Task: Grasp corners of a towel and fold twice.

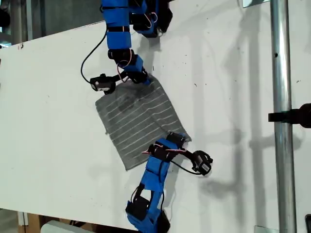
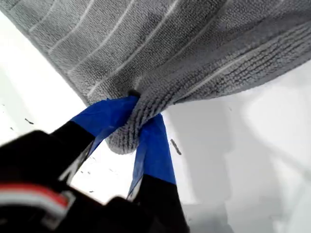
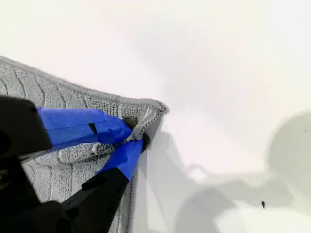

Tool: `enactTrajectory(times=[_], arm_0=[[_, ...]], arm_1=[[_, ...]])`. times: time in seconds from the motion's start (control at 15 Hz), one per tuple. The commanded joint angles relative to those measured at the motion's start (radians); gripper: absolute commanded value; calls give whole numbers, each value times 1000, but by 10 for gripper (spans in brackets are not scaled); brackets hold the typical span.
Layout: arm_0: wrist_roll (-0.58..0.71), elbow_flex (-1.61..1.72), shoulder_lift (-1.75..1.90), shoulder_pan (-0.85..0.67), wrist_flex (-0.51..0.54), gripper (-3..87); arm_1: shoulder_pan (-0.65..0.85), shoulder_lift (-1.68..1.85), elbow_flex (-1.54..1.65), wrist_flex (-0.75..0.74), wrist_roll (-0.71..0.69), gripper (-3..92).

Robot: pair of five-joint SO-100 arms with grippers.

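The dark grey towel (image 1: 138, 121) with thin white stripes lies as a diamond on the white table (image 1: 233, 73), its upper corner lifted. My first gripper (image 1: 145, 79) reaches in from the exterior view's top and is shut on the towel's upper corner. In the first wrist view, that bunched corner (image 2: 125, 138) is pinched in my first gripper (image 2: 145, 109), and the towel (image 2: 170, 43) spreads beyond. My second gripper (image 1: 181, 139) comes from the exterior view's bottom, over the towel's edge. It is shut on the corner (image 3: 155, 109) at the exterior view's right. My second gripper (image 3: 136, 136) has the towel (image 3: 73, 94) under it.
A vertical metal pole (image 1: 279, 97) with a black clamp (image 1: 297, 115) stands at the exterior view's right. The table's edge runs along the exterior view's top and bottom. Each arm carries a small black camera on a cable (image 1: 102, 83) beside its gripper.
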Motion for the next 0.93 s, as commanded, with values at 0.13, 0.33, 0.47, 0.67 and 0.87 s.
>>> enactTrajectory(times=[0.13, 0.33, 0.47, 0.67, 0.87], arm_0=[[35, 6, 204, 101, 109, -8], [-48, 11, 219, 216, 156, -8], [-114, 12, 222, 276, 173, -8], [-101, 18, 270, 252, 186, -8], [40, 118, 437, 74, 206, -8]], arm_1=[[-176, 153, -6, 14, 97, -2], [-388, 158, -6, -48, 239, -2], [-520, 92, -49, -158, 307, -2], [-495, -29, -212, -92, 259, -3], [-259, 49, -259, 57, 103, -3]])
